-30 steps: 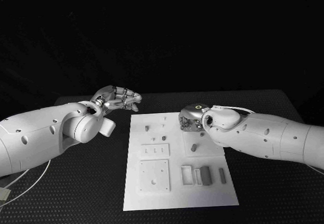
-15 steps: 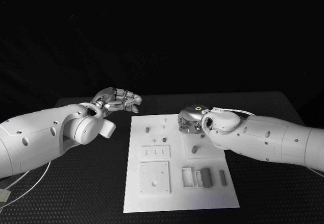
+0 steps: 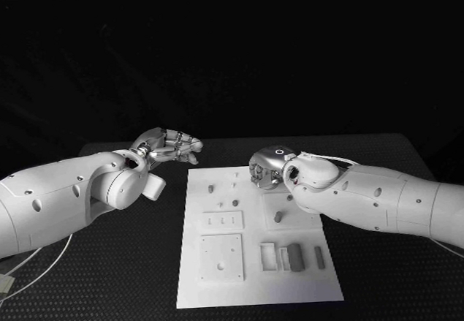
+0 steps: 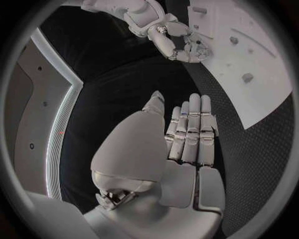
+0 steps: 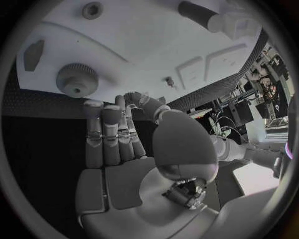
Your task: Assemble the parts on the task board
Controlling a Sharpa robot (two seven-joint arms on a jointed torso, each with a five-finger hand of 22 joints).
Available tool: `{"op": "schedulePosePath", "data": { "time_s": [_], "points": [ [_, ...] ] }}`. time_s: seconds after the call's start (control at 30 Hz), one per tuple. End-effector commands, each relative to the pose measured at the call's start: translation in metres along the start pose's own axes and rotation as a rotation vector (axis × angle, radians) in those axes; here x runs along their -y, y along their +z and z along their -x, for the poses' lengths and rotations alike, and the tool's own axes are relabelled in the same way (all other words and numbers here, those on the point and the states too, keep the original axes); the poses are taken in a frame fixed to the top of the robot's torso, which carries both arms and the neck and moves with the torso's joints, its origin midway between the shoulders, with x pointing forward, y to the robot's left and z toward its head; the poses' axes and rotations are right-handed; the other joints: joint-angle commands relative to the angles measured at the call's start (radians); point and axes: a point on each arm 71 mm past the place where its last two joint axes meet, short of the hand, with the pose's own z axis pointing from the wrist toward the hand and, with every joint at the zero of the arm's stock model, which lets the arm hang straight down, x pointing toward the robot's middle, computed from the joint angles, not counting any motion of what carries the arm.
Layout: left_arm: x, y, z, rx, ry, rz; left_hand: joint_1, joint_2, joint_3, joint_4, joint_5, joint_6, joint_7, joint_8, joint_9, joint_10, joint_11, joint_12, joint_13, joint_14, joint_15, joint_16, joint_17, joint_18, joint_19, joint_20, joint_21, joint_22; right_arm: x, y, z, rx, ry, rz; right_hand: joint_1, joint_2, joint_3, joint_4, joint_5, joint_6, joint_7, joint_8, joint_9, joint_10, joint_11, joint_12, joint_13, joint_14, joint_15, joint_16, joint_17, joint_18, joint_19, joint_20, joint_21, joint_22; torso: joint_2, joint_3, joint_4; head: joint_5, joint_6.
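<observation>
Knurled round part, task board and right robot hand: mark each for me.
knurled round part (image 5: 77, 79), right wrist view, on its ridged top.
task board (image 3: 259, 287), head view, on its bare near edge.
right robot hand (image 3: 267, 167), head view, on its silver back.

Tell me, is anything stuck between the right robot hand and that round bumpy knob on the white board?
Nothing visible is in the way. In the right wrist view the right robot hand has its fingers stretched out toward the round ridged grey knob on the white task board, with only bare board between them.
</observation>
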Motion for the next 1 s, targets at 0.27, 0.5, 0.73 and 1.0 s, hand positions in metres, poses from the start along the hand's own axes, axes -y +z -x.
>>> {"op": "schedulePosePath", "data": {
  "time_s": [0.27, 0.5, 0.73, 1.0],
  "points": [
    [0.002, 0.002, -0.003, -0.015, -0.006, -0.011, -0.010, 0.001, 0.006, 0.002, 0.002, -0.004, 0.002, -0.004, -0.001, -0.001, 0.006, -0.005, -0.002, 0.002, 0.000, -0.006, 0.002, 0.004, 0.000, -0.010, -0.006, -0.001, -0.002, 0.010, 0.005, 0.058, -0.014, -0.033, -0.050, 0.003, 0.041, -0.045, -0.007, 0.002, 0.007, -0.004, 0.006, 0.003, 0.000, -0.006, 0.010, 0.008, 0.001, 0.007, -0.002, 0.113, 0.013, -0.005, 0.003, 0.018, 0.001, 0.0003, 0.0000, 0.005, 0.002],
    [0.003, 0.000, -0.006, -0.025, -0.010, -0.010, -0.011, 0.002, 0.006, 0.002, 0.002, -0.004, 0.002, -0.004, -0.001, -0.001, 0.006, -0.006, -0.002, 0.002, 0.000, -0.006, 0.002, 0.003, 0.000, -0.010, -0.006, -0.001, -0.011, 0.016, 0.009, 0.074, -0.007, -0.027, -0.056, 0.000, 0.045, -0.049, -0.007, 0.001, 0.007, -0.005, 0.007, 0.001, 0.001, -0.007, 0.011, 0.008, 0.002, 0.007, -0.003, 0.113, 0.014, -0.005, 0.003, 0.018, 0.006, 0.0012, 0.0023, 0.006, 0.004],
    [0.004, 0.000, -0.006, -0.023, -0.009, -0.012, -0.011, 0.001, 0.006, 0.001, 0.002, -0.004, 0.002, -0.004, -0.001, -0.001, 0.006, -0.006, -0.002, 0.002, 0.000, -0.007, 0.003, 0.003, 0.000, -0.011, -0.007, -0.001, -0.015, 0.020, 0.010, 0.081, -0.004, -0.025, -0.059, -0.001, 0.047, -0.049, -0.007, 0.001, 0.007, -0.005, 0.008, 0.001, 0.001, -0.007, 0.011, 0.009, 0.002, 0.007, -0.003, 0.113, 0.015, -0.005, 0.003, 0.018, 0.011, -0.0002, 0.0052, 0.009, 0.010],
    [0.005, 0.001, -0.006, -0.022, -0.008, -0.015, -0.011, 0.000, 0.006, 0.001, 0.002, -0.004, 0.002, -0.004, -0.001, -0.001, 0.006, -0.006, -0.002, 0.002, 0.000, -0.007, 0.004, 0.003, 0.000, -0.011, -0.007, -0.001, -0.022, 0.025, 0.011, 0.094, -0.002, -0.016, -0.062, -0.001, 0.048, -0.050, -0.007, 0.001, 0.007, -0.005, 0.008, 0.001, 0.001, -0.008, 0.012, 0.009, 0.002, 0.007, -0.003, 0.113, 0.015, -0.006, 0.002, 0.018, 0.015, -0.0020, 0.0100, 0.008, 0.016]
  ]
}}
